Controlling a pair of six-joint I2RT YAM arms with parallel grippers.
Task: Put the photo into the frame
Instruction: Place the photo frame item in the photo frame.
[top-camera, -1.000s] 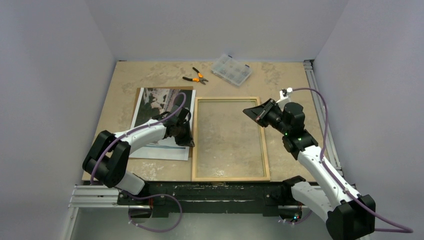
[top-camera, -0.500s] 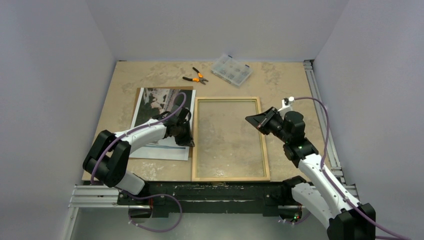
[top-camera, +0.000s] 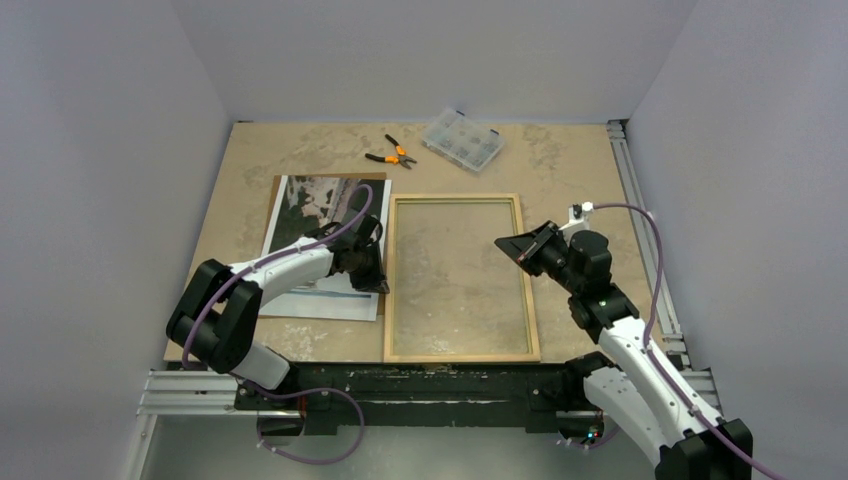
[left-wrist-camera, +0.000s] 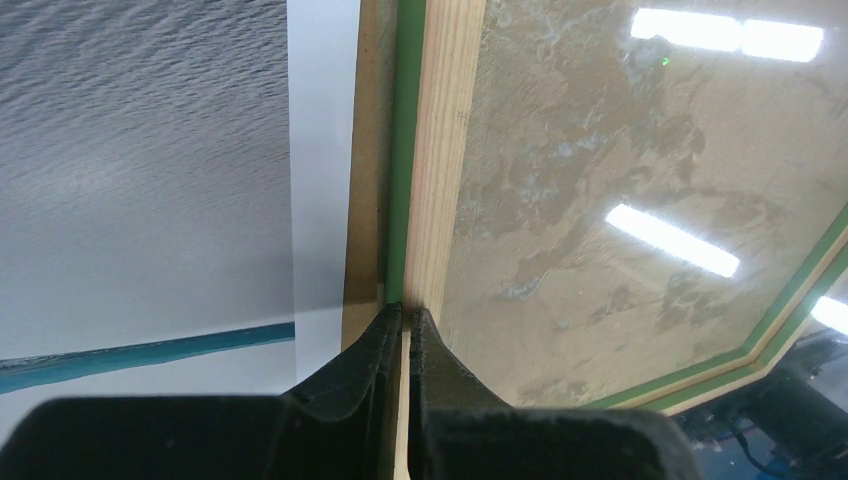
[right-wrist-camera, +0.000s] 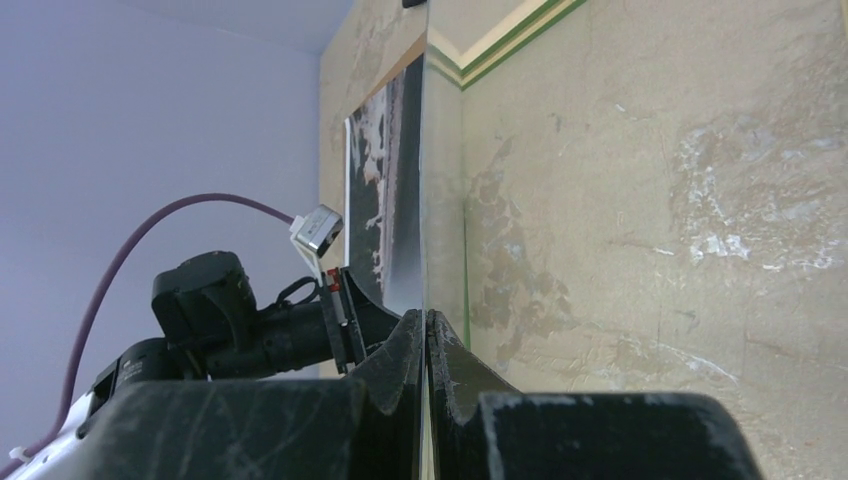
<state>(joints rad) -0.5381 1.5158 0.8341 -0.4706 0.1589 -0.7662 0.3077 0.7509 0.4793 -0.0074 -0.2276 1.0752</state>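
The frame (top-camera: 458, 355) lies on the table with its pale-wood back up, the clear pane (top-camera: 455, 270) showing the table through it. The photo (top-camera: 315, 215) lies picture side up to its left on a brown backing sheet (top-camera: 330, 178). My left gripper (top-camera: 381, 283) is shut on the frame's left rail (left-wrist-camera: 445, 150), with its green edge beside the photo (left-wrist-camera: 150, 150). My right gripper (top-camera: 505, 245) is shut on the edge of a thin clear sheet, well above the table inside the frame's right rail; in the right wrist view the fingers (right-wrist-camera: 427, 315) pinch it edge-on.
Orange-handled pliers (top-camera: 392, 155) and a clear parts box (top-camera: 463, 140) lie at the back of the table. A metal rail (top-camera: 640, 220) runs along the right edge, and a black rail (top-camera: 430, 380) along the near edge.
My right gripper has moved towards the near edge along the frame's right rail. The left arm, frame and photo have not visibly moved.
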